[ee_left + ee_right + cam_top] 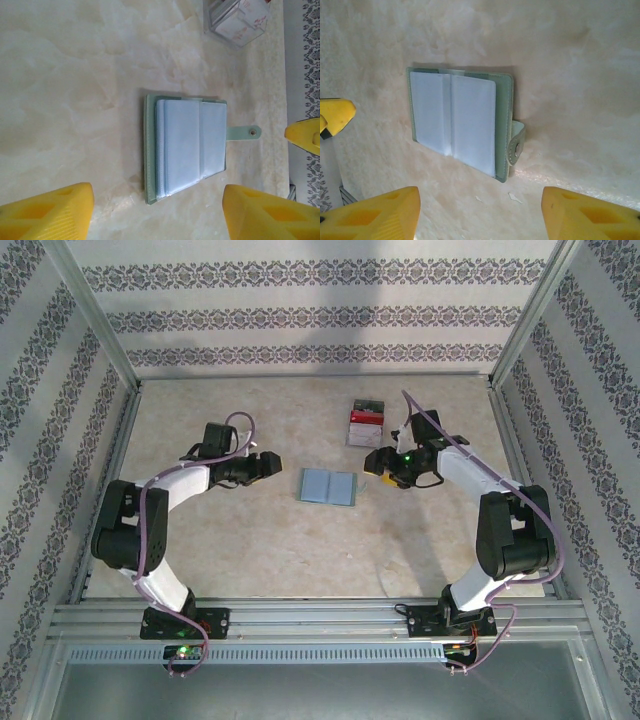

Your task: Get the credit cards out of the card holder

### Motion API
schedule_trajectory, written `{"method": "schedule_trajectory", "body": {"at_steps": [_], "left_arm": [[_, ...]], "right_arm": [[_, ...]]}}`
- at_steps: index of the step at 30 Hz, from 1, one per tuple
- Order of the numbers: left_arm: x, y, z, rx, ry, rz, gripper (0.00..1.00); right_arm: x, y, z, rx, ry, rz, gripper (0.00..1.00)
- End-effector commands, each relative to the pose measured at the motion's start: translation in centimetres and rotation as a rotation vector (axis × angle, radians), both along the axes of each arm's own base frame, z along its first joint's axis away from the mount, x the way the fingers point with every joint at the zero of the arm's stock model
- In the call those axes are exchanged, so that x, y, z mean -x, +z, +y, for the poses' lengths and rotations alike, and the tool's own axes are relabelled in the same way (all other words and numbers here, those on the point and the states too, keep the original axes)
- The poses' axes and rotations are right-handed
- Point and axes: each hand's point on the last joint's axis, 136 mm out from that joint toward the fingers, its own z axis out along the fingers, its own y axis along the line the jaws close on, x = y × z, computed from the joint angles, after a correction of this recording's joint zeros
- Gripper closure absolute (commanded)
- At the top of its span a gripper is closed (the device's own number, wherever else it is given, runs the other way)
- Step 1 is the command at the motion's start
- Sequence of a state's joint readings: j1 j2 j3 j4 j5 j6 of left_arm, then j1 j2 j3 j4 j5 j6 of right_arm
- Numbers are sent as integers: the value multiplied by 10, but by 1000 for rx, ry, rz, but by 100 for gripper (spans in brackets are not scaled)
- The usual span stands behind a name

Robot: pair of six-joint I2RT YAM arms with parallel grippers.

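1. The card holder (328,486) lies open and flat on the table (250,540). It is mid-table, between the two grippers, and touches neither.
2. The grey-green cover shows as a thin border around it. Two blue-grey panels of milky sleeves face up, and the fold runs near-to-far. A snap tab (246,132) sticks out of the right side, toward the right gripper.
3. The left gripper (268,464) is left of the holder, near it and pointed at it. Its jaws are well apart, with nothing between them and nothing touched. In the left wrist view its yellow fingers (50,212) frame the holder, with a clear gap to it.
4. The right gripper (376,462) is just right of the holder, on the tab side. Its jaws are also well apart and empty. The right wrist view shows no contact with the holder or tab.
5. A stack of cards (366,422), red, grey and dark, sits far of the holder and apart from it, close to the right gripper.
6. Hard to tell:
   - The sleeves are cloudy, so what sits inside them can't be made out.
   - Each gripper's fingers are cut off by the bottom edge of its own wrist view.
   - The stack is cropped by the top edge of the left wrist view.
   - The exact height of either gripper's fingertips above the table can't be judged, but both are clear of it.
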State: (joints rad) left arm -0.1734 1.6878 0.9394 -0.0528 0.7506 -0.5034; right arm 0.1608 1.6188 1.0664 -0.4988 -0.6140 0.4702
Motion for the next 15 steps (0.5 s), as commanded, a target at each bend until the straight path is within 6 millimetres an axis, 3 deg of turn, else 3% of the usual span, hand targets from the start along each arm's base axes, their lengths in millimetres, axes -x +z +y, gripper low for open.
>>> {"method": "schedule_trajectory", "body": {"at_steps": [1, 10, 15], "left_arm": [[4, 1, -11, 38, -22, 53, 31], [7, -10, -9, 16, -7, 63, 31], [8, -4, 2, -47, 23, 1, 30]], "right_arm": [[-1, 9, 4, -36, 0, -42, 35], [6, -23, 1, -32, -25, 8, 35], [7, -27, -8, -16, -62, -27, 35]]}}
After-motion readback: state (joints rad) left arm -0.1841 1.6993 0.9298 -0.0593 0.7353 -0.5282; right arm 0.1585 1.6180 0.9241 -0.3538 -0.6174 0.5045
